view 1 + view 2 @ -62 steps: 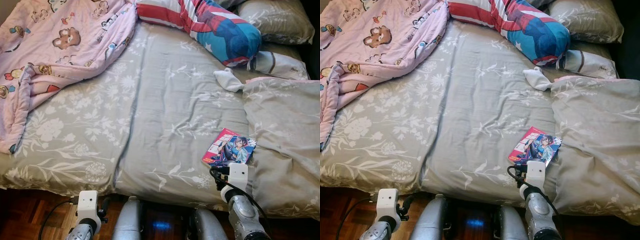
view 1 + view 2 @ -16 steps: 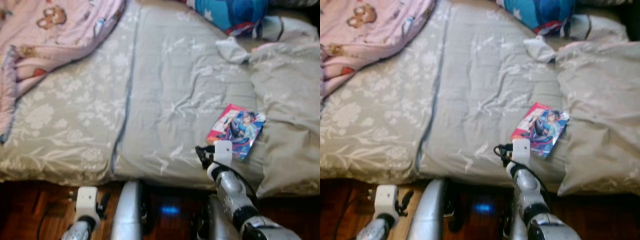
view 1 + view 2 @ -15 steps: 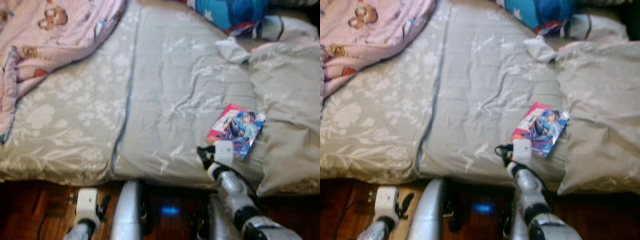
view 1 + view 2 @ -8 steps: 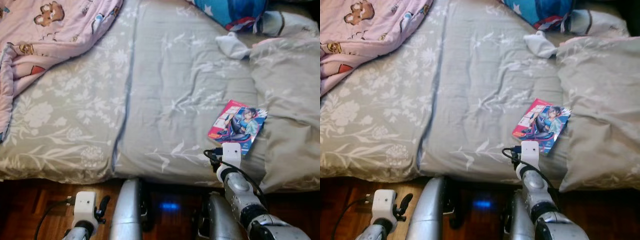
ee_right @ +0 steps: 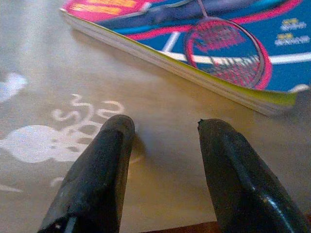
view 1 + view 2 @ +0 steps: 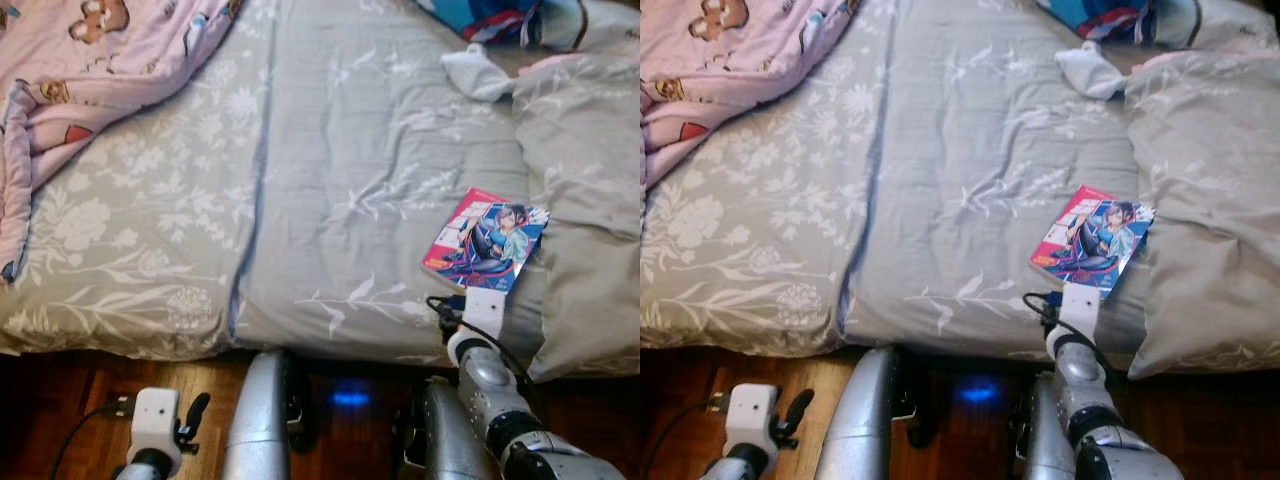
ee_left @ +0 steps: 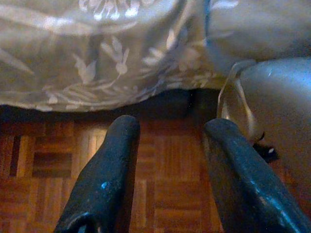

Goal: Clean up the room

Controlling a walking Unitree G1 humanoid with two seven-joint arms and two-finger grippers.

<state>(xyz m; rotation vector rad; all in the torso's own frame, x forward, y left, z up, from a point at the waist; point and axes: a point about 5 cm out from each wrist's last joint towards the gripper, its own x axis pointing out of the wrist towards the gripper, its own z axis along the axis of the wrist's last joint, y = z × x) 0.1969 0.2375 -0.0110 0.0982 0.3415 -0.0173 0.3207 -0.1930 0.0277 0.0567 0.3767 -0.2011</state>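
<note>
A colourful comic book (image 6: 486,238) lies flat on the grey floral bedsheet (image 6: 340,170), near the bed's front edge on the right. My right gripper (image 5: 165,128) is open, low over the sheet and a short way before the book's (image 5: 194,43) near edge, with nothing between its fingers. Its white wrist block (image 6: 484,309) sits just in front of the book. My left gripper (image 7: 170,128) hangs open over the wooden floor (image 7: 160,179), below the bed's edge.
A pink cartoon blanket (image 6: 90,70) is bunched at the far left of the bed. A white sock (image 6: 478,72) lies near the pillows at the back right. A grey folded duvet (image 6: 585,190) rises right beside the book.
The camera has moved, so the bed sits a little differently in view. My right gripper stays just short of the book. The left arm shows lower in the picture.
</note>
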